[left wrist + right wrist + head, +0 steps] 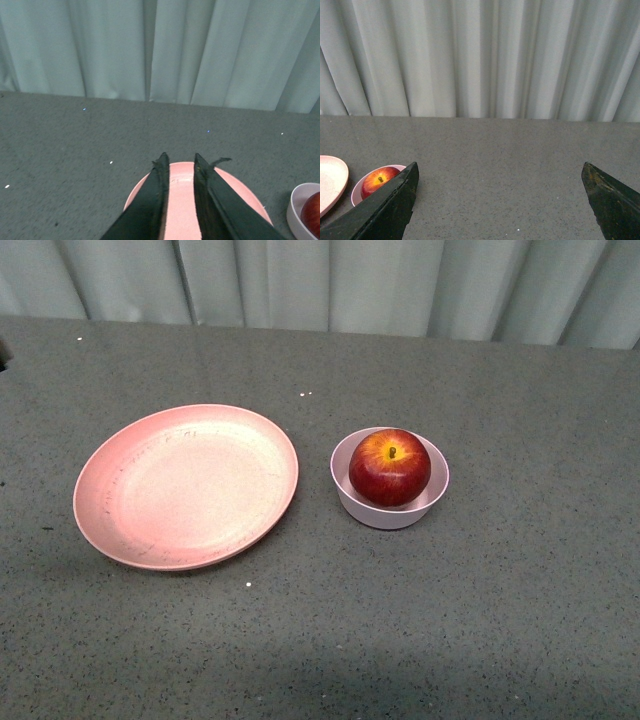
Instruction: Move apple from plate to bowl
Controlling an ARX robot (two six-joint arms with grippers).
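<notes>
Apple: my apple (390, 467) sits inside the bowl (390, 510), stem up, its yellow-orange patch around the stem; the dark red skin fills most of the bowl's opening
Bowl: small, pale pink, upright on the surface (500, 620); I take it as my landmark for everything else
Plate: the salmon-pink plate (186, 487) lies just left of the bowl, near it but not touching; faint speckles on its face, nothing on it
Writing: no brand, label or lettering can be read on the apple, bowl or plate
My left hand: my left hand (179, 162) hangs above the plate, off to the left of the bowl; its two dark fingers (150, 200) stand close together with a narrow gap, gripping nothing
My right hand: my right hand (500, 172) is off to the right of the bowl; its fingers spread wide apart, nothing between them
Around: grey speckled surface with a few tiny white flecks; a pale pleated curtain (330, 285) hangs behind the bowl at the surface's far edge
In the way: nothing stands between the bowl and either hand
</notes>
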